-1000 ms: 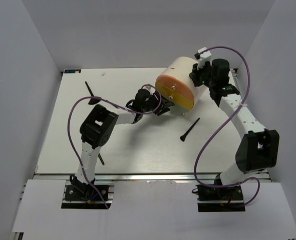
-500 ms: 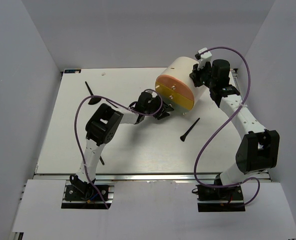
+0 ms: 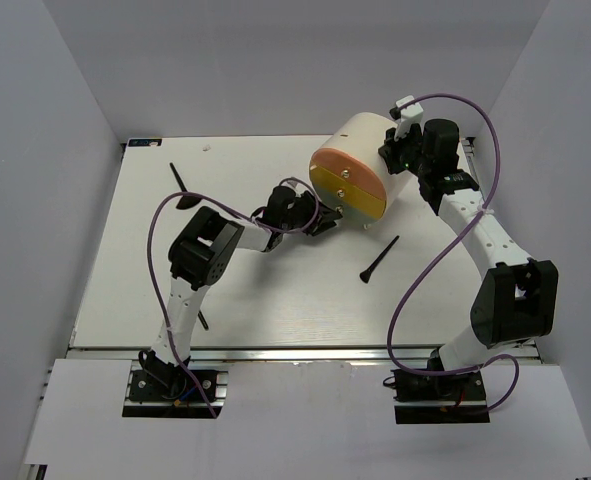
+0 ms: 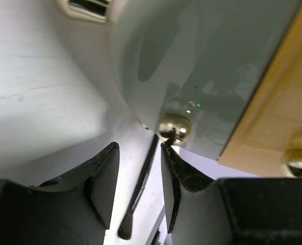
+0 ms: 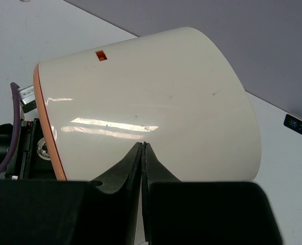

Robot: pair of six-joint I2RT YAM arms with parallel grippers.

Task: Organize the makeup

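Observation:
Of the makeup, only thin black brushes show: one brush (image 3: 378,260) lies on the table right of centre and another brush (image 3: 179,178) at the far left. The cream drawer unit (image 3: 360,150) is tipped, its coloured fronts facing the near left. My left gripper (image 3: 323,222) is open at the lowest front, beside a gold knob (image 4: 173,127). In the left wrist view the left gripper (image 4: 139,147) holds nothing; a brush (image 4: 140,186) on the table shows through the gap. My right gripper (image 3: 395,152) is shut, and in the right wrist view its tips (image 5: 142,145) rest against the unit's cream wall (image 5: 156,92).
A yellow drawer front (image 4: 278,97) with a second knob (image 4: 299,158) sits beside the pale green one. A dark brush head (image 3: 187,202) lies at the far left and a small black piece (image 3: 203,318) beside the left arm. Grey walls enclose the white table (image 3: 275,290).
My left gripper's jaws have narrowed, and its wrist has shifted slightly towards the near left. The right arm and the drawer unit have stayed put.

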